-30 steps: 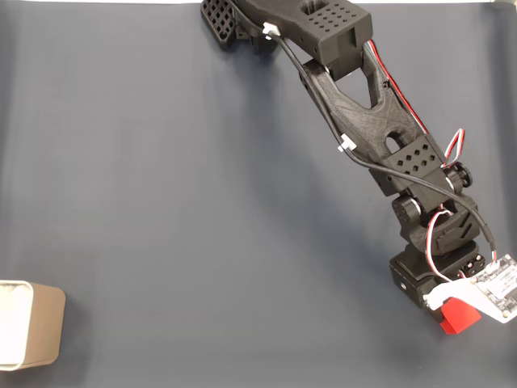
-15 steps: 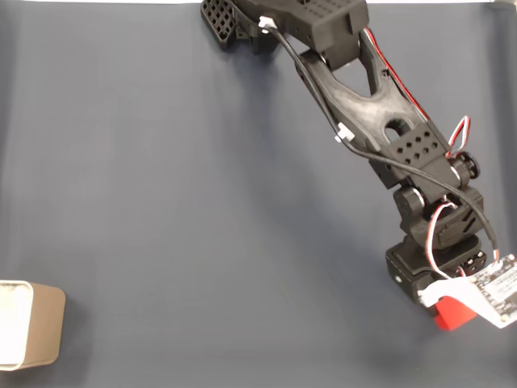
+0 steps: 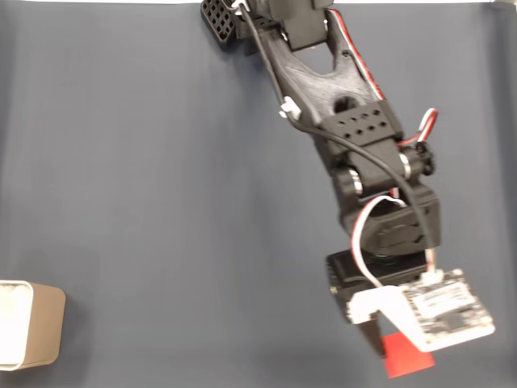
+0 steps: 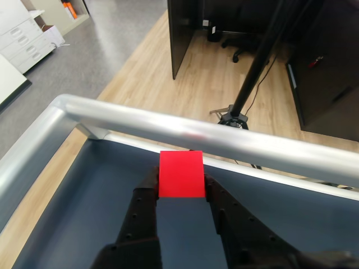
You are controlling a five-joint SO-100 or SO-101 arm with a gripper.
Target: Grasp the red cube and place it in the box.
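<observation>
I've got the red cube (image 4: 180, 174) pinched between the gripper (image 4: 180, 188) fingers, apparently lifted off the mat, far right of the box (image 3: 31, 325), so grasp looks done; carry and drop remain.

Black 3D-printed arm (image 3: 339, 113), perforated panels, red/white/black wires, white circuit board (image 3: 444, 311).

Surfaces we are seeing — mostly matt

We are noting matt red cube (image 4: 180, 174), matt black plastic gripper (image 4: 180, 193), brushed metal rail (image 4: 185, 131).
</observation>
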